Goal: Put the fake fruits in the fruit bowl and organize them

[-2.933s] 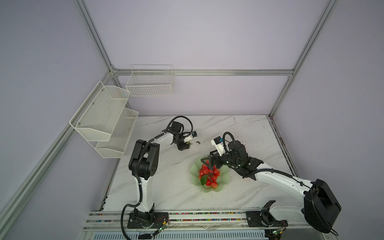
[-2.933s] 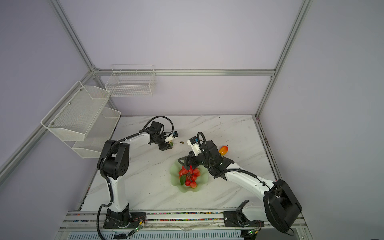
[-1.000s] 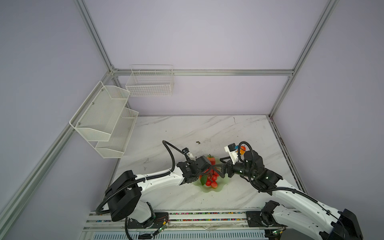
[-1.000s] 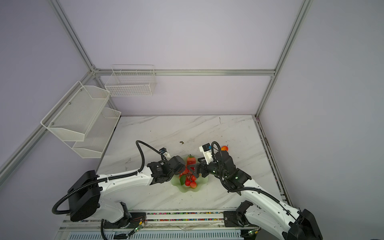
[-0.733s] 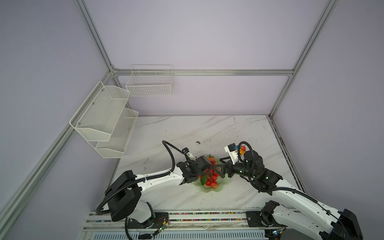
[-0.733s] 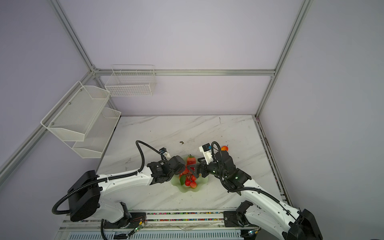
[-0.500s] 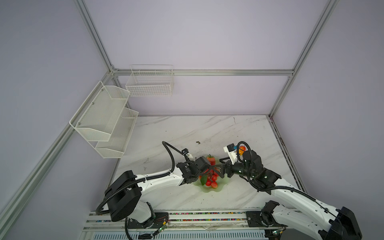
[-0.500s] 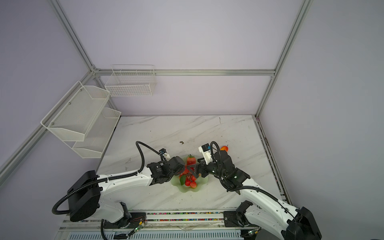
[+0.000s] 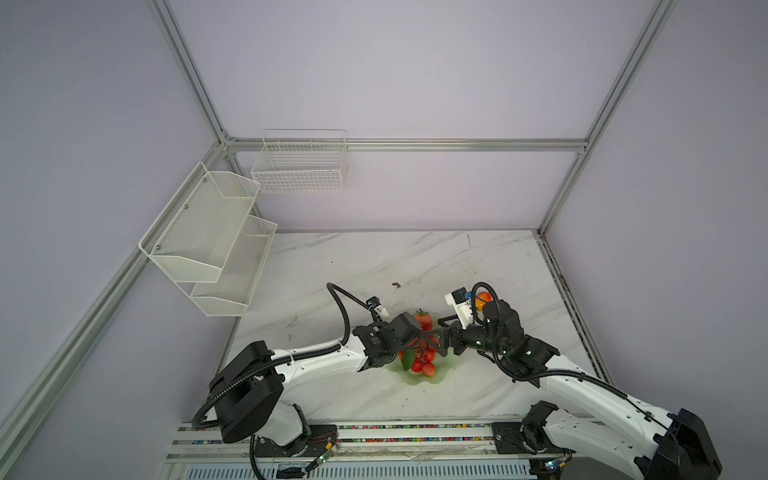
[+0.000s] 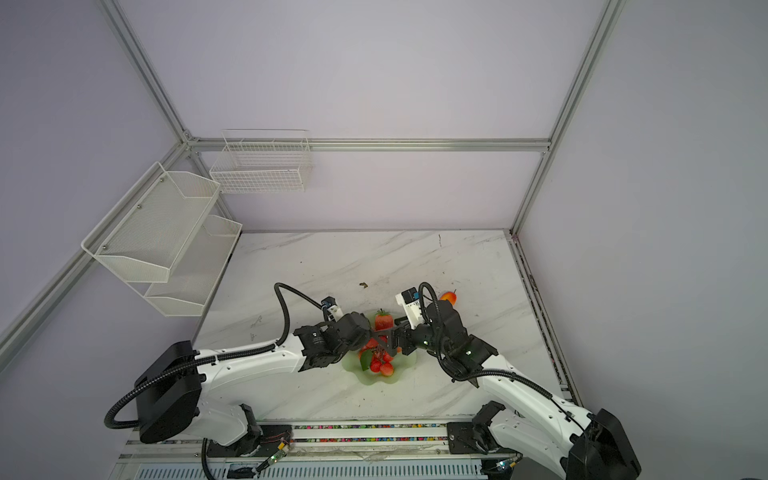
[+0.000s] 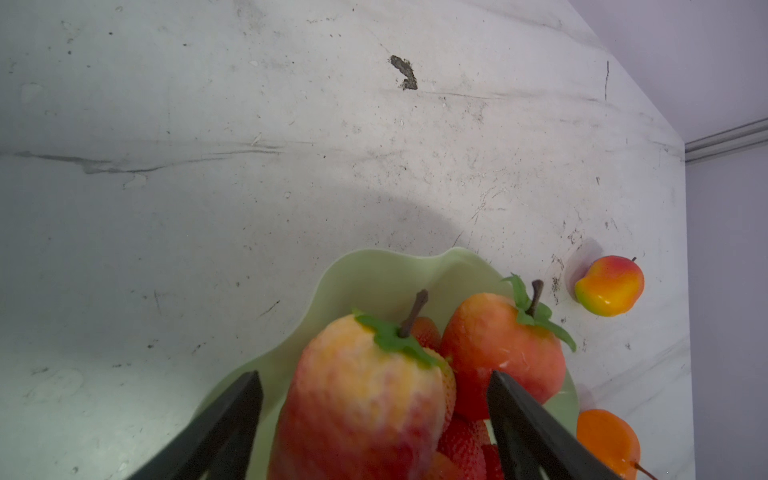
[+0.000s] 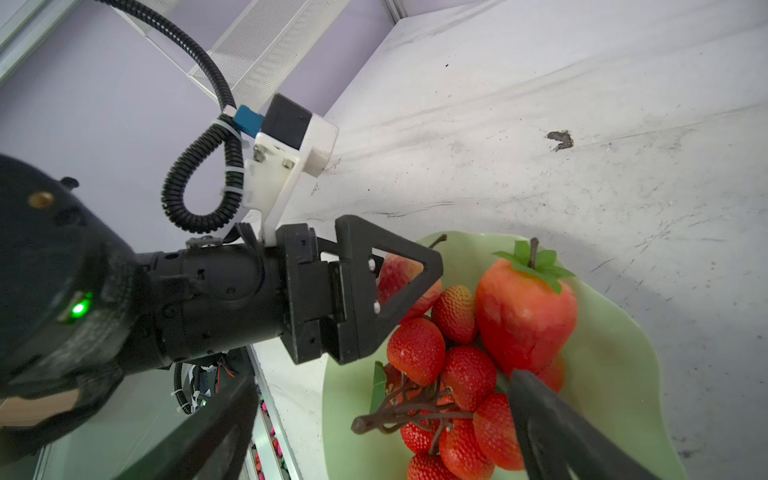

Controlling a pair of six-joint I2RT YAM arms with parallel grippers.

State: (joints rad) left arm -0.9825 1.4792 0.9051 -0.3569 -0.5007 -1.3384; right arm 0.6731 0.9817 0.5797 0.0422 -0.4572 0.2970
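Note:
The fruit bowl point(image 9: 445, 368) point(image 10: 400, 369) is a pale green wavy dish at the table's front middle. In it lie a red berry cluster point(image 12: 453, 382) point(image 9: 424, 362), a deep red strawberry point(image 11: 498, 345) point(image 9: 423, 321) and a paler strawberry point(image 11: 361, 399). My left gripper point(image 11: 372, 374) point(image 9: 417, 338) is open, its jaws standing clear on both sides of the paler strawberry. Over the cluster, my right gripper point(image 12: 382, 386) point(image 9: 440, 338) is open and holds nothing. A mango point(image 11: 609, 284) point(image 10: 449, 296) lies on the table behind the right wrist. An orange point(image 11: 606, 436) sits just outside the bowl's rim.
Two white wire baskets point(image 9: 208, 237) point(image 9: 301, 166) hang on the left and back walls. A dark speck point(image 9: 395, 285) marks the marble behind the bowl. The two arms meet nose to nose over the bowl, with a rail point(image 9: 415, 432) along the front edge.
My left arm came from the back of the table to the bowl with the paler strawberry, then its jaws opened off the fruit. The right gripper stayed open over the bowl.

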